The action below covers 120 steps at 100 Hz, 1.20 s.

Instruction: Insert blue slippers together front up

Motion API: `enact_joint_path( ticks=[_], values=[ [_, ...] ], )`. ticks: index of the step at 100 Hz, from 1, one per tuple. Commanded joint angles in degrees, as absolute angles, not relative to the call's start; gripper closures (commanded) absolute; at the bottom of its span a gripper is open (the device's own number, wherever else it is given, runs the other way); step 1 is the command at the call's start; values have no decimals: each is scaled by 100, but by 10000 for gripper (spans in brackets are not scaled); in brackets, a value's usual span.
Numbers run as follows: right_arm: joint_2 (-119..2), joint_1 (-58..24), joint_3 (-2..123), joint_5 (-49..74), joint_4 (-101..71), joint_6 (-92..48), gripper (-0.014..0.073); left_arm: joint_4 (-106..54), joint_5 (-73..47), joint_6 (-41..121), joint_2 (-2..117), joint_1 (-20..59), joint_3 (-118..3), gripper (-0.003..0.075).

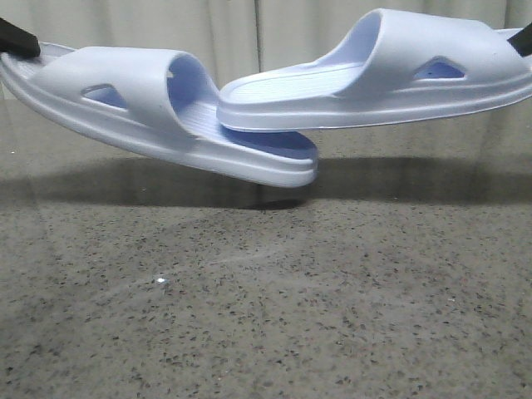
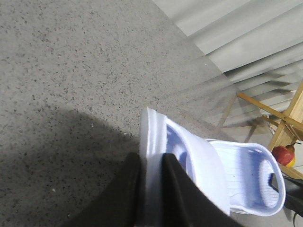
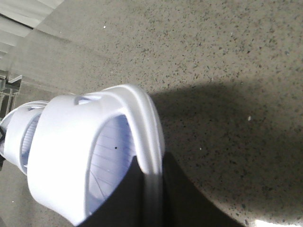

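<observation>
Both blue slippers hang in the air over the speckled table. My left gripper is shut on the sole edge of the left slipper, which tilts down to the right. My right gripper is shut on the end of the right slipper, held almost level. The right slipper's free end lies over the left slipper's footbed, at the mouth of its strap. In the left wrist view my gripper pinches the left slipper's rim, with the right slipper beyond. In the right wrist view my gripper pinches the right slipper's rim.
The slippers cast a dark shadow on the table under them. Pale curtains hang behind the table. A wooden stand with a red and yellow fruit shows beyond the table's far edge in the left wrist view.
</observation>
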State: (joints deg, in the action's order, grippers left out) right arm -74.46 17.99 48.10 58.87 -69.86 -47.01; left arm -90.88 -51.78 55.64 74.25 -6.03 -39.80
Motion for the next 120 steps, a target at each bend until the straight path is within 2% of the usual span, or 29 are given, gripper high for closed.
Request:
enact_joint_path(
  ticks=[1,31,71,97,120],
  values=[
    [-7426,1759,5000,6061,-7466,-4835,701,-9554,-5579,5501,7308,-613,-4105,705],
    [-7768,1245,5000,5972,-7635,-4928,701,-9559,-5606,5378,7308,-613,-4105,705],
    [-8362,642,5000,5994,-8241,-5316,701,-10126,-6398,5356,7308,-613,-4105,705],
    [-8901,-105,5051,5983,-8927,-5840,700,-10212,-6616,5356,7308,-613,-4105,705],
    [-9268,-670,5639,6072,-9021,-5882,700,-9875,-6551,5255,7308,-613,-4105,705]
  ],
)
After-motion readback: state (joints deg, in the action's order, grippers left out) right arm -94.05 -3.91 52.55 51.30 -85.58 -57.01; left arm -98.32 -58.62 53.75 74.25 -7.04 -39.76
